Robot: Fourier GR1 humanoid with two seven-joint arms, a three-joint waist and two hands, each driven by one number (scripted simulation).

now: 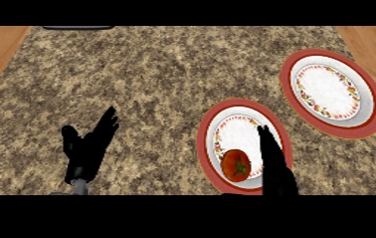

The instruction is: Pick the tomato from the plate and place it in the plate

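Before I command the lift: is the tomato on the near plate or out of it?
On it: the tomato sits on the near plate, beside the right hand.

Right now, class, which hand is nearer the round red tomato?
Right. The right hand is just beside the round red tomato over the near plate; the left hand rests far to its left.

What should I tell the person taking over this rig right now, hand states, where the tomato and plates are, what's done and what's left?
Left hand: open, fingers up, resting at the lower left of the counter, holding nothing.
Right hand: open, fingers straight, over the right side of the near plate, just beside the tomato; not gripping it.
Tomato: sits on the near plate's lower part, stem up.
Far plate: at the upper right, nothing on it.
Done: right hand brought next to the tomato.
Left: grasp the tomato, lift it, carry it to the far plate, set it down.
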